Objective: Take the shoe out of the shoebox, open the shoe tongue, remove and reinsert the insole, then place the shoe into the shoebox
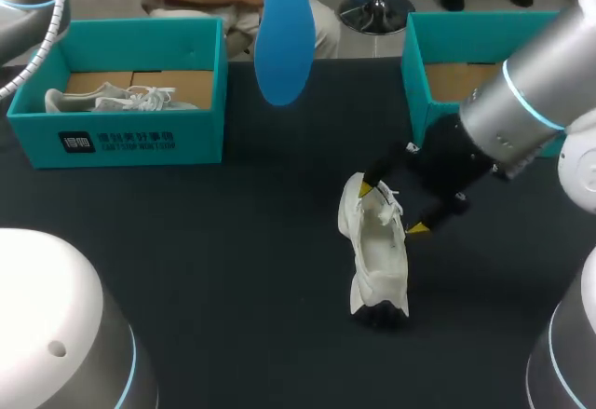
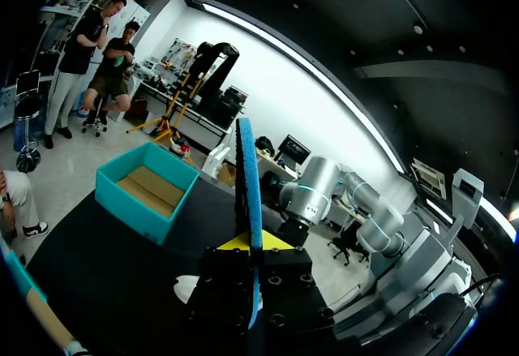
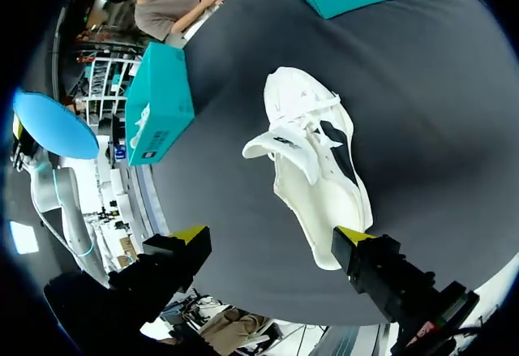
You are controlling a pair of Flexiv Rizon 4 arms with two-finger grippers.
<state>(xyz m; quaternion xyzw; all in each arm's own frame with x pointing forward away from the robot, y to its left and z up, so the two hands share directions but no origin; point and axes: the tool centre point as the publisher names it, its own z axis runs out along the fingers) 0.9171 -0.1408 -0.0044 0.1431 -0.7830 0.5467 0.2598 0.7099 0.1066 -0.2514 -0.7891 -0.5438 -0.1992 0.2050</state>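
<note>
Your left tool [image 2: 247, 244] is clamped on the blue insole [image 1: 282, 36], up high; your right tool [image 3: 272, 236] has its fingers apart over the white shoe [image 1: 380, 260] on the worktop [image 1: 186, 241].

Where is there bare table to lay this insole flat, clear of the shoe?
The widest bare table lies left of the shoe, in front of the left shoebox. A narrower strip runs between the two boxes, below the held insole. Crowded: the open right gripper at the shoe's far end, beside the right shoebox.

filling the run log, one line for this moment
step: insole out of shoe | left gripper: shut on insole, raised | right gripper: open well above shoe on table
</note>
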